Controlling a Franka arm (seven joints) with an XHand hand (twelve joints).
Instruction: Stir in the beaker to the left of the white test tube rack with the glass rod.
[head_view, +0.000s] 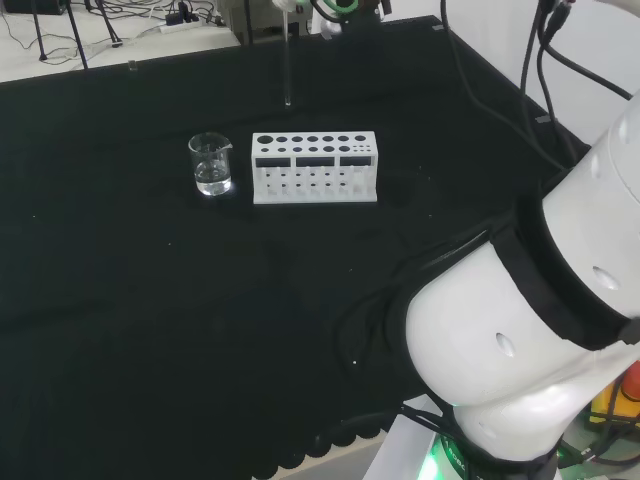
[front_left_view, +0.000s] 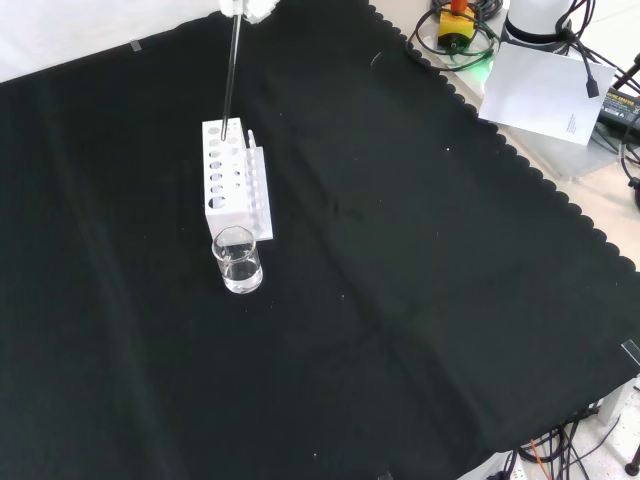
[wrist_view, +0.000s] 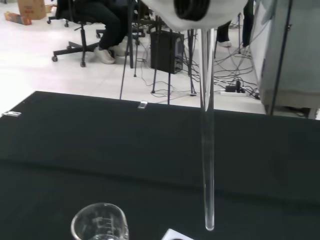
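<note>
A clear glass beaker with a little clear liquid stands on the black cloth, just left of the white test tube rack in the head view. In the front view the beaker is nearer than the rack. The glass rod hangs upright, held at its top by the hand. Its lower tip hovers above the cloth beyond the rack, right of the beaker. In the front view the rod ends over the rack's far end. The wrist view has the hand, rod and beaker rim.
The arm's white links stand at the right of the head view. The cloth's scalloped edge runs along the front view's right, with a white sheet and cables beyond it. Bare cloth lies around the beaker and rack.
</note>
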